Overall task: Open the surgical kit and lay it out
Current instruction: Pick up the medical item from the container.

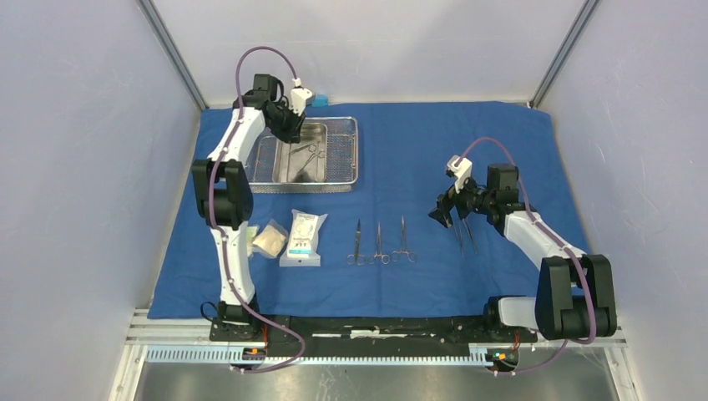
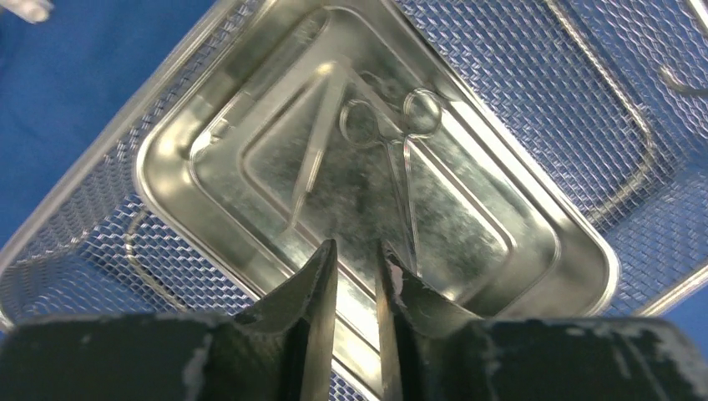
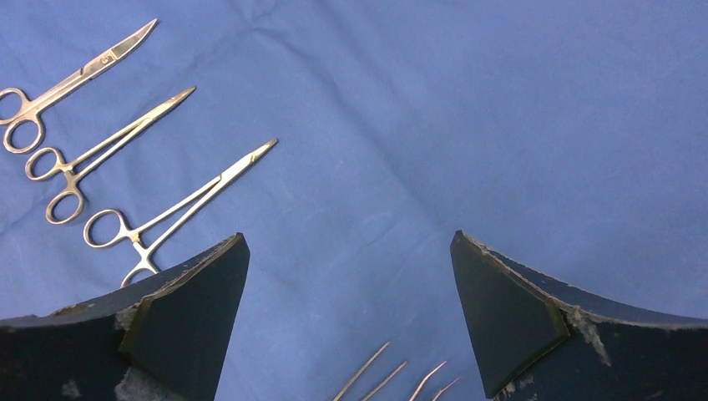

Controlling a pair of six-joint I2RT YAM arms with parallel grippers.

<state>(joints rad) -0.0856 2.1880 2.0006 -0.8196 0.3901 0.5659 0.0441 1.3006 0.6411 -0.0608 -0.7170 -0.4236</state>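
From above, the big blue cloth wrap (image 1: 434, 150) lies spread flat, with the steel wire-mesh basket (image 1: 351, 159) at its far left and the smaller steel pan (image 1: 288, 171) sitting inside it. Three slim steel scissor-like instruments (image 1: 379, 244) make a row near the front, with white and beige packets (image 1: 302, 238) to their left. The left jaws hover over the pan, and the right jaws hover over more instruments (image 1: 464, 234) on the right.

Left wrist now: the jaws are narrow with nothing between them, poised above a ring-handled steel clamp (image 2: 401, 167) and slim steel forceps (image 2: 313, 159) lying in the pan. Light, stiff and slippery on polished steel, we reckon, so take the clamp across its shanks, just below the rings.

Right wrist: the jaws are wide and empty above bare cloth. The row of three lies off to the left, with further tips poking in just beneath.
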